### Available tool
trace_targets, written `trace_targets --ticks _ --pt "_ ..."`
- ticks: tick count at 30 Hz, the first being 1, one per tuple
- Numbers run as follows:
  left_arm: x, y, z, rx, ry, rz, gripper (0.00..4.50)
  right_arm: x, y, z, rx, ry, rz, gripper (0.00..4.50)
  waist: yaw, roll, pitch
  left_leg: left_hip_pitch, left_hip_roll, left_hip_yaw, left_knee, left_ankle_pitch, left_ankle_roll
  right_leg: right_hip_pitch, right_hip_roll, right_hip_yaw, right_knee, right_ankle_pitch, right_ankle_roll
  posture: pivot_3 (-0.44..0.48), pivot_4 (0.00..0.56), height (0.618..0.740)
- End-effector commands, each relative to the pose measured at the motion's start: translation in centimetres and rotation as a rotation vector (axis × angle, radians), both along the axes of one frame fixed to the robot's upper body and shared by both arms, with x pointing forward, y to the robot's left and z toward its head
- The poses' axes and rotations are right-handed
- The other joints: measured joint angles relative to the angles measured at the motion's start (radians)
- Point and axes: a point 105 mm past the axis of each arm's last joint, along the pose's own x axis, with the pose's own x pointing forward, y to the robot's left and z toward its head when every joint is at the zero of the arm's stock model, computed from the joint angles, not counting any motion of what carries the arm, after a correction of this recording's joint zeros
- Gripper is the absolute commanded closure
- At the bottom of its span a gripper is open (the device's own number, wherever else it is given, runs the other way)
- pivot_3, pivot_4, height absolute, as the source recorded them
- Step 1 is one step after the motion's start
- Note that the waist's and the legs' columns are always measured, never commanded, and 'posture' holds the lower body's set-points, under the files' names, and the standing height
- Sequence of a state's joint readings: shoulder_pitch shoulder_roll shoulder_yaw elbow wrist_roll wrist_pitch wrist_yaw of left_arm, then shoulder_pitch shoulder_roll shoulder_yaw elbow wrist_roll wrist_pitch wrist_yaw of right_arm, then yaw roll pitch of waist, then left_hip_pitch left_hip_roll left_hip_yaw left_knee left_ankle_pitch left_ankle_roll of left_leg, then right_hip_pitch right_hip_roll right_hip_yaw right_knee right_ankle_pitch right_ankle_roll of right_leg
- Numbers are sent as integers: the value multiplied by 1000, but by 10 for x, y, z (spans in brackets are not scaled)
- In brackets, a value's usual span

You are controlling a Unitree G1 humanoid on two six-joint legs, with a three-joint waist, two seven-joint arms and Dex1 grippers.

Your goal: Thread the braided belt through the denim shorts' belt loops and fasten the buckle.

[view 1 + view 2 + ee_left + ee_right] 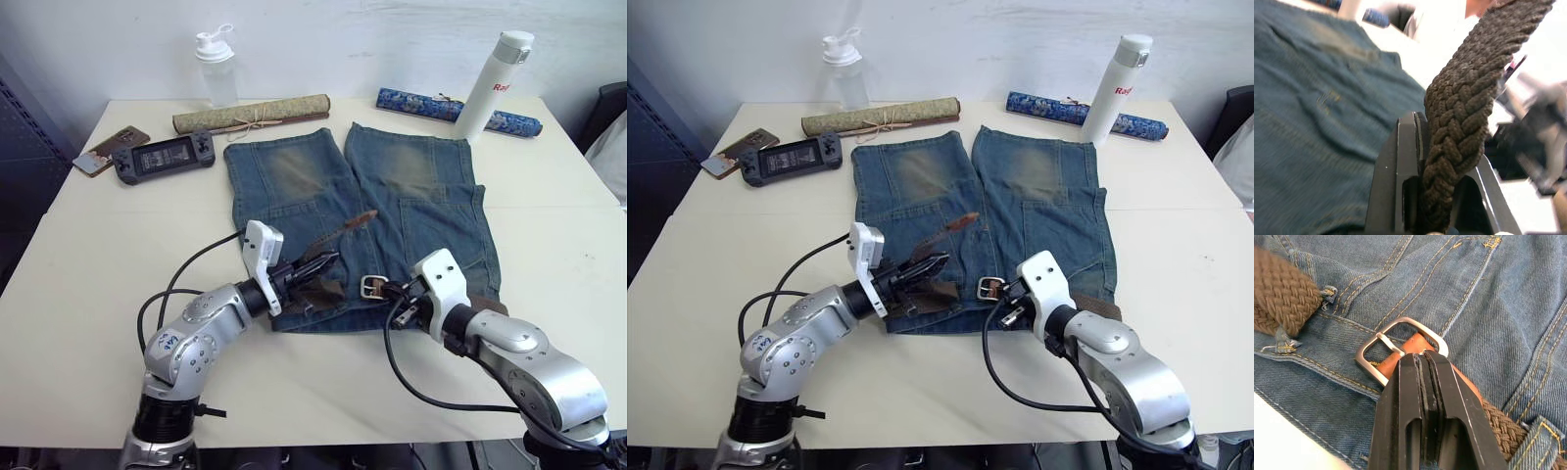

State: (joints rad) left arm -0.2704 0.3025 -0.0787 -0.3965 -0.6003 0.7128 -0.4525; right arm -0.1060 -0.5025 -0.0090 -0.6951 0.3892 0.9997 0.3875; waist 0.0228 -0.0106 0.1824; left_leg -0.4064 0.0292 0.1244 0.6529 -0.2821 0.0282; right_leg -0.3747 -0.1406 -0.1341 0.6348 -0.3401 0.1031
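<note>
The denim shorts (pixel 392 196) lie flat on the white table, waistband toward me. My left gripper (pixel 328 262) is shut on the braided belt (pixel 1464 98) over the left part of the waistband. The belt's free end (pixel 361 219) rises from it and points out over the left leg. My right gripper (pixel 1420 357) is shut on the tan leather tab just behind the silver buckle (pixel 1378 335), which rests on the middle of the waistband. A belt loop (pixel 1537 440) sits over the strap behind the tab. Another stretch of the belt (pixel 1283 293) passes by a frayed loop.
At the table's back stand a clear bottle (pixel 216 67) and a white flask (pixel 495 83). A tan rolled mat (pixel 253 116) and a blue rolled mat (pixel 431 106) lie beside them. A handheld console (pixel 164 157) and a phone (pixel 110 149) lie at the back left.
</note>
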Motion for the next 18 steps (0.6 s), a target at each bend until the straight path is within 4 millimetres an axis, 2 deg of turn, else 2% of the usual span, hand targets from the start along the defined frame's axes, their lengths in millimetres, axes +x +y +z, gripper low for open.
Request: trace_targets --ticks 1,3,6,10,13,18 --pt "1 -2 3 10 -45 18 4500 -7 1 36 9 -165 64 4428 1 0 0 0 0 0 0 0 0 0 0 0 0 0 0 0 150 717" --pt "2 -2 3 2 -41 22 4500 -10 0 42 -42 -215 92 4428 1 0 0 0 0 0 0 0 0 0 -1 0 -1 0 0 0 150 717" --pt "1 -4 4 -20 -36 17 4500 -18 -5 38 -207 -261 149 3476 4 0 0 0 0 0 -1 0 1 0 -1 0 -2 0 0 0 150 717" --pt "3 -5 8 -69 -21 25 4500 -29 -2 25 -373 -329 249 1468 2 -1 0 0 0 0 -1 0 0 1 -1 -1 -3 0 0 0 150 717" --pt "5 -5 12 -91 -18 28 4500 -24 -5 13 -477 -400 237 58 0 -1 1 0 0 0 -1 0 0 1 -1 -1 -3 0 0 0 150 717" --pt "3 -1 23 -148 -21 19 4500 -13 -7 7 -565 -499 184 58 1 -2 1 0 0 0 0 0 -1 1 -1 -1 -2 0 0 0 150 717"
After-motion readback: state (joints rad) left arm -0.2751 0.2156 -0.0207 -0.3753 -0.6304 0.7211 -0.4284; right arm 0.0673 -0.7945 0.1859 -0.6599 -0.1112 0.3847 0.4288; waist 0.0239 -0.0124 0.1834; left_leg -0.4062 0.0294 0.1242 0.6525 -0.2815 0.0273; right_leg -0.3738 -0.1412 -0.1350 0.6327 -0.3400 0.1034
